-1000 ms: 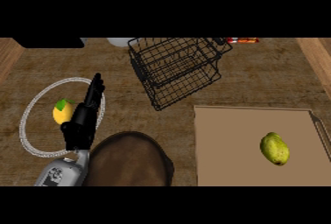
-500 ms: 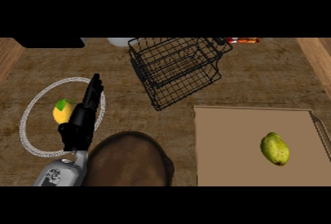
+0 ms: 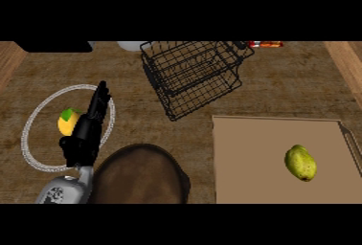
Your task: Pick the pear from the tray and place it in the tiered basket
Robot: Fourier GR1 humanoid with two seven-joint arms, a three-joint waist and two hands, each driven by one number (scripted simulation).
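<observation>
Green-yellow pear [image 3: 300,162] on tan tray [image 3: 247,143]

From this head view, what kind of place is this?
Probably a kitchen counter: a wood-grain counter top holding a black wire tiered basket, a tray with a pear on it, and a plate.

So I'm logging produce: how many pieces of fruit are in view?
2: a pear on the tray at right, and a yellow fruit on the plate at left, beside the left hand. Others may be hidden.
</observation>
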